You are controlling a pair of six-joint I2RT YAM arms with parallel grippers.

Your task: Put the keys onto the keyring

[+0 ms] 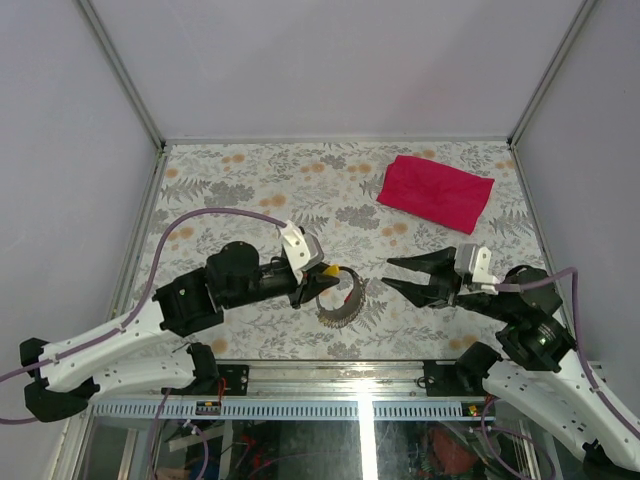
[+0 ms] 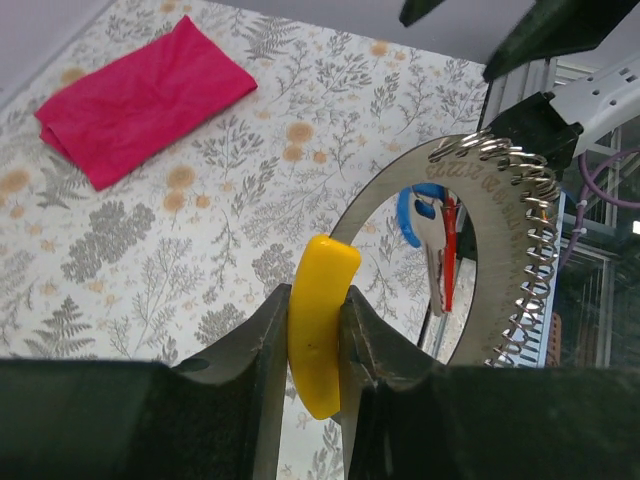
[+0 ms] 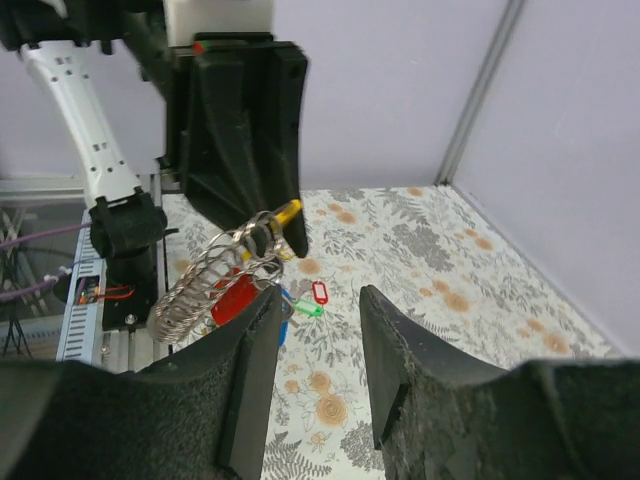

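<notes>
Yellow tag (image 2: 318, 350) of keyring (image 2: 505, 200) is pinched in left tool (image 1: 312, 280) near worktop's (image 1: 250, 180) near edge; right tool (image 1: 387, 272) is seen spread.

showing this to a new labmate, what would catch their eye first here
The red cloth at the far right stands out most. Near the front middle, the left gripper pinches the keyring by its yellow tag. The right gripper faces it, open and empty.
</notes>
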